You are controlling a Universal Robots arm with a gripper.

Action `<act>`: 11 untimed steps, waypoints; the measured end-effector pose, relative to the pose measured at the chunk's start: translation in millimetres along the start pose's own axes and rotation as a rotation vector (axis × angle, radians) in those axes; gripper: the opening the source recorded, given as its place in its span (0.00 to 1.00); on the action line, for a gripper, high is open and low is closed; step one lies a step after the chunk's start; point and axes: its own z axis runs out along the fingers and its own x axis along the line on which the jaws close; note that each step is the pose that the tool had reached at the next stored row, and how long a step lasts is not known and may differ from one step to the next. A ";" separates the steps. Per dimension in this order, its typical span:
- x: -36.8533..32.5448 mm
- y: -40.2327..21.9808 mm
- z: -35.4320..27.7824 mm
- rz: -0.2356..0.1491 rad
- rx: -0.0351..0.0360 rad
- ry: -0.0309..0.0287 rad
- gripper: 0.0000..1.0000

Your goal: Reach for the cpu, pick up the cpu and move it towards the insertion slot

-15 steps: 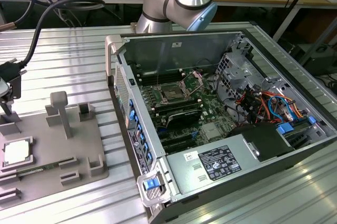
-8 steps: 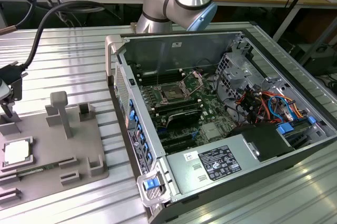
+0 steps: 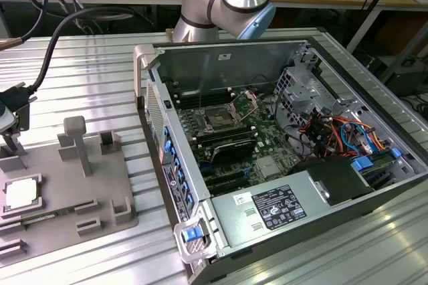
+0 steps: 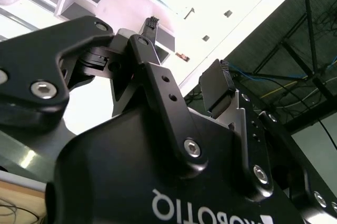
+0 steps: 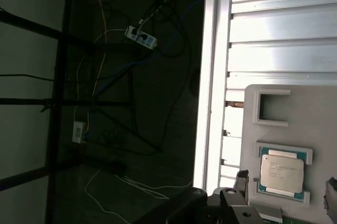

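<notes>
One cpu (image 3: 21,193) lies flat, pale metal top upward, seated in a square nest on the grey fixture tray (image 3: 63,181); nothing grips or touches it. In the first wrist view the cpu (image 5: 281,175) is near-square, so it has no marked long axis, and its edges run parallel to the nest walls. The gripper (image 3: 11,139) hangs above the tray at the exterior view's left edge, over the far side of the nest, so the cpu lies below it and slightly toward the near side. The jaws are released and empty: in the first wrist view two dark fingertips (image 5: 241,179) stand apart, one just beside one cpu edge and the other beyond the opposite edge, so the chip is judged to sit roughly between them and lower. The tray rests on the ribbed aluminium counter (image 3: 87,84). The insertion slot (image 3: 219,118) sits on the motherboard inside the open computer case (image 3: 267,208), well apart from the cpu toward the exterior view's right. The reach is judged under way and the pick not yet made.
</notes>
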 end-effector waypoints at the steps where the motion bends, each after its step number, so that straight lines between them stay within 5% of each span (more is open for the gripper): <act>1: 0.0 0.0 0.9 0.000 0.0001 0.0000 0.60; 11: -0.3 -0.5 12.4 0.000 0.0000 0.0001 0.60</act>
